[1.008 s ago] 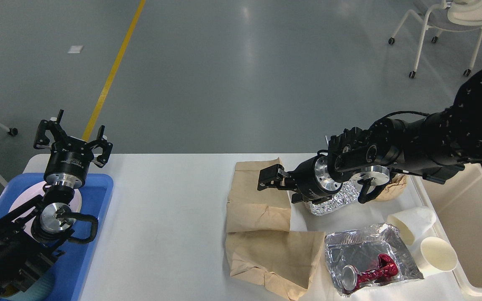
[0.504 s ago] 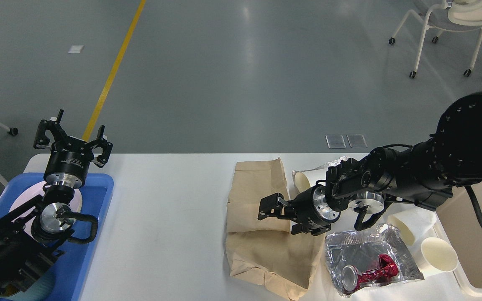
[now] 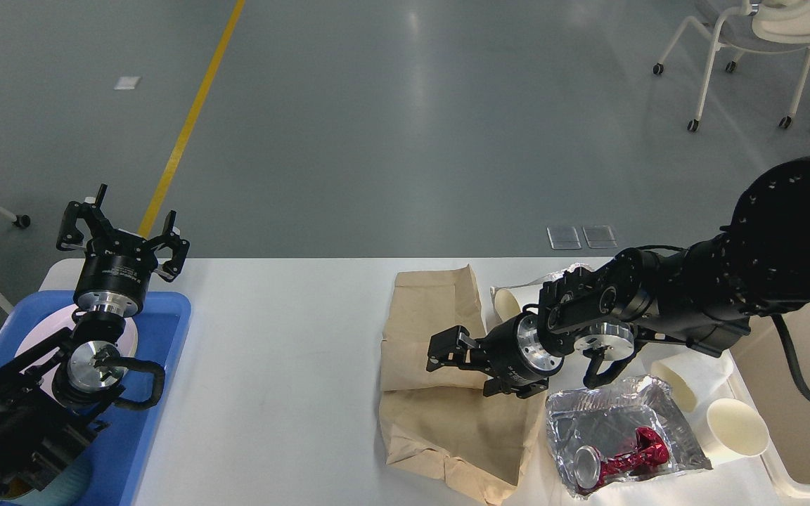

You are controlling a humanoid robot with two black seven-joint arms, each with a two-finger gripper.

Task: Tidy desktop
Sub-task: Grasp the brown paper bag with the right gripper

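The desktop stretches white across the near half of my view, with the grey floor beyond its far edge. My left gripper sits raised above the far left corner of it, over the blue tray, its fingers spread apart and holding nothing. A pale round plate lies in that tray under my left arm.

My right arm comes in from the right and reaches leftward, low over the desktop. My right gripper is over the brown paper bag, at its near right part. I see the fingers dark and nearly end-on, parted, but I cannot tell whether they touch the paper. A second brown bag lies nearer, its far edge tucked under the first.

To the right of that, near me, a foil tray holds a crushed red can. Two white paper cups are just right of the foil: one on its side, one upright. Another tipped cup peeks out behind my right wrist. The cream bin stands off the right edge of the desktop.
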